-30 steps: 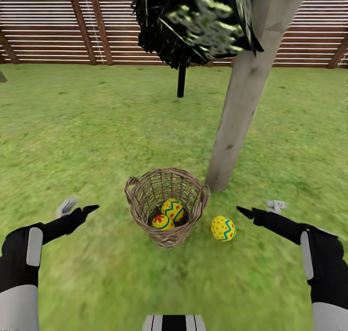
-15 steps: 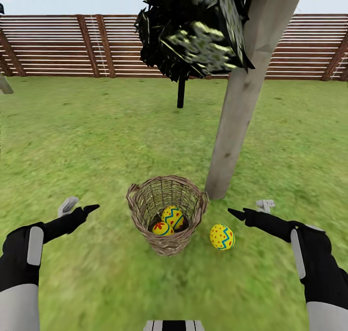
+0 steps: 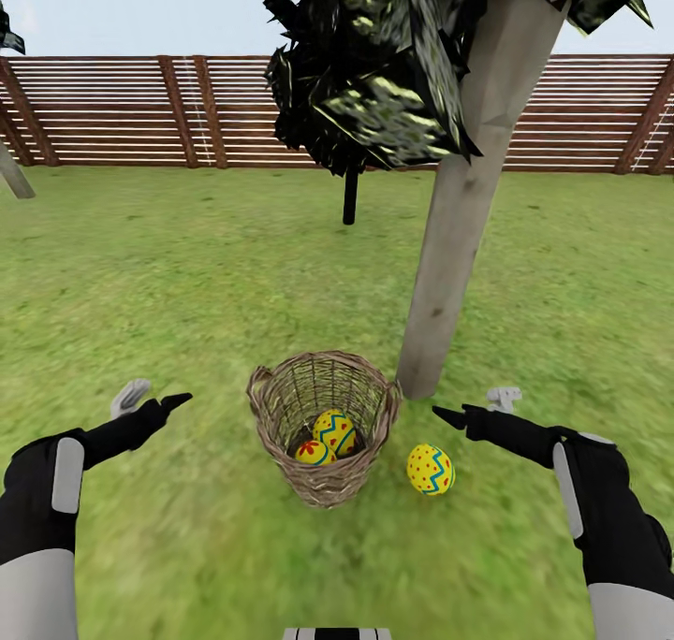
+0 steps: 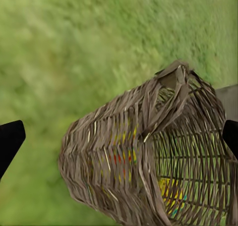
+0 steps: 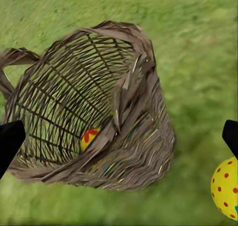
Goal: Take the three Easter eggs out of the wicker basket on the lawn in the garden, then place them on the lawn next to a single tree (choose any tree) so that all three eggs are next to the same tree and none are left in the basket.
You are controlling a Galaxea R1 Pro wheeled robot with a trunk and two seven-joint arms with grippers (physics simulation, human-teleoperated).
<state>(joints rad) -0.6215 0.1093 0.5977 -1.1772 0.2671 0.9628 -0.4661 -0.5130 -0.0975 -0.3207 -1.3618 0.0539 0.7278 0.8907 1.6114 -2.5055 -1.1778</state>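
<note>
Lawn (image 3: 187, 275) holds wicker basket (image 3: 323, 476) with two eggs (image 3: 326, 435); both claws (image 3: 150, 400) (image 3: 473, 408) released, empty.

Mottled green lawn (image 3: 187, 275), brown slatted wooden fence (image 3: 112, 111) along its far edge, pale sky (image 3: 140, 8), thin black-trunked tree (image 3: 350, 196) mid-lawn.

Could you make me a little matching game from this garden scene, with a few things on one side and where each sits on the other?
Things:
1. egg with the red flower
2. egg with red dots
3. pale tree trunk
4. wooden fence

Places:
A. at the far edge of the lawn
B. on the grass to the right of the wicker basket
C. rising just behind the basket's right side
D. inside the basket

Pairs: 1-D, 2-B, 3-C, 4-A
</note>
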